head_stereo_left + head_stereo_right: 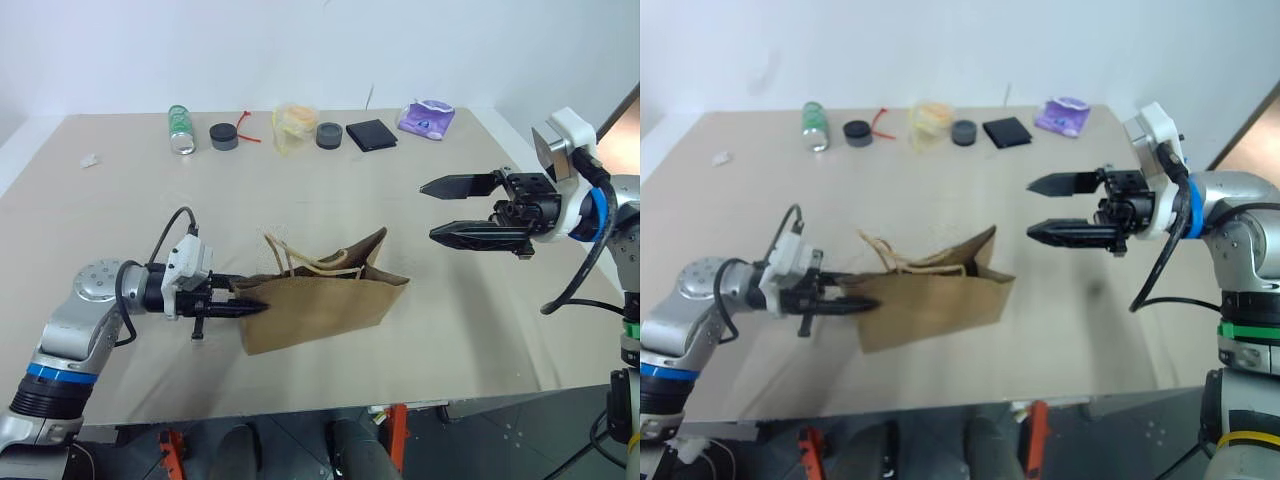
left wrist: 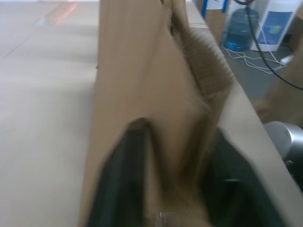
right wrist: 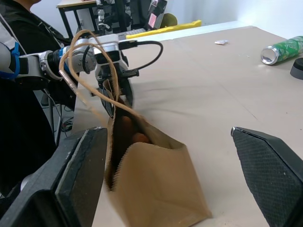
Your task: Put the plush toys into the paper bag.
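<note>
From the head camera: one brown paper bag stands on a beige table, mouth up, two cord handles rising from its rim. The left gripper reaches in level at the bag's left edge. The right gripper hovers to the bag's right, well apart, its two fingers spread wide and holding nothing. Along the far edge sit one green can, two dark round tape rolls, one yellowish plastic bag, one black wallet and one purple packet.

Left wrist view: two black fingers straddle the bag's paper edge; whether they pinch it is unclear.

Right wrist view: inside the open bag, one brown plush toy shows.
</note>
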Controlling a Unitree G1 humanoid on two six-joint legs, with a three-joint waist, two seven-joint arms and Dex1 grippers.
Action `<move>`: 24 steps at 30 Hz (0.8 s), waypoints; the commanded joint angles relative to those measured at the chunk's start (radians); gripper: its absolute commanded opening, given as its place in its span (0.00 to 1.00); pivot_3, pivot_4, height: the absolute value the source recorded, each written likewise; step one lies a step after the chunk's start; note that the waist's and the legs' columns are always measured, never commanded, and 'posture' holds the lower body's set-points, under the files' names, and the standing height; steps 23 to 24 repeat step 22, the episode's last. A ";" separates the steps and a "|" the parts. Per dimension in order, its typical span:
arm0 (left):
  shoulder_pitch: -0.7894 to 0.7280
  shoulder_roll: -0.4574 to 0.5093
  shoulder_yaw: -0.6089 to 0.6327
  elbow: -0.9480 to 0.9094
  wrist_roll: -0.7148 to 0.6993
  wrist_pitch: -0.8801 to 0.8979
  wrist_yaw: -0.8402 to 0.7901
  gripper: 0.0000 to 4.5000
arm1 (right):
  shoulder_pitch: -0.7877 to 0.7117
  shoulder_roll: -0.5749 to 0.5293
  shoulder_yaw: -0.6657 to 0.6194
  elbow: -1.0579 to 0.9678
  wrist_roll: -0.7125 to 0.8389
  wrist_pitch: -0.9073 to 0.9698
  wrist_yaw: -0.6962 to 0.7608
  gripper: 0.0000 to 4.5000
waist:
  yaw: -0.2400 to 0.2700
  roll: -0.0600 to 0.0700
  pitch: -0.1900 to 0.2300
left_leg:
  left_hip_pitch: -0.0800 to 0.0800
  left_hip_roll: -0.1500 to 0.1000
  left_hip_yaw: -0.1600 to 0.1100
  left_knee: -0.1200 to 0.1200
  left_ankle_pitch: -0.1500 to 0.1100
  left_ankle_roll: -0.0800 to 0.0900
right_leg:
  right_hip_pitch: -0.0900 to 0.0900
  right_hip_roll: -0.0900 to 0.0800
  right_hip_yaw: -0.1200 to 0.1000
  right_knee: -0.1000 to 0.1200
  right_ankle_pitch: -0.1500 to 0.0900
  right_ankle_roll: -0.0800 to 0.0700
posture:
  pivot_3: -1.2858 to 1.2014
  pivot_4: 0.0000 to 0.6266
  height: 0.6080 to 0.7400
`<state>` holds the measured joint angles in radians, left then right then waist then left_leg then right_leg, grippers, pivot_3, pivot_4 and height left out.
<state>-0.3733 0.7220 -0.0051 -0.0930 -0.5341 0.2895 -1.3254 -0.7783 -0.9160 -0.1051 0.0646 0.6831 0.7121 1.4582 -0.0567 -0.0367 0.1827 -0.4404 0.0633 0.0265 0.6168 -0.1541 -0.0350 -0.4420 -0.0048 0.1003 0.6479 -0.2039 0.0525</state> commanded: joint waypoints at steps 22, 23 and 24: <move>0.292 0.187 0.518 -0.010 -0.054 0.276 0.427 1.00 | 0.122 0.050 0.027 0.284 -0.336 -0.201 -0.340 1.00 | -0.017 0.000 0.002 | 0.000 0.000 0.001 0.000 -0.002 -0.001 | 0.000 -0.002 0.000 0.000 -0.001 0.000 | 0.52 0.24 1.00; 0.292 0.187 0.518 -0.010 -0.054 0.276 0.427 1.00 | 0.122 0.050 0.027 0.284 -0.336 -0.201 -0.340 1.00 | -0.017 0.000 0.002 | 0.000 0.000 0.001 0.000 -0.002 -0.001 | 0.000 -0.002 0.000 0.000 -0.001 0.000 | 0.52 0.24 1.00; 0.292 0.187 0.518 -0.010 -0.054 0.276 0.427 1.00 | 0.122 0.050 0.027 0.284 -0.336 -0.201 -0.340 1.00 | -0.017 0.000 0.002 | 0.000 0.000 0.001 0.000 -0.002 -0.001 | 0.000 -0.002 0.000 0.000 -0.001 0.000 | 0.52 0.24 1.00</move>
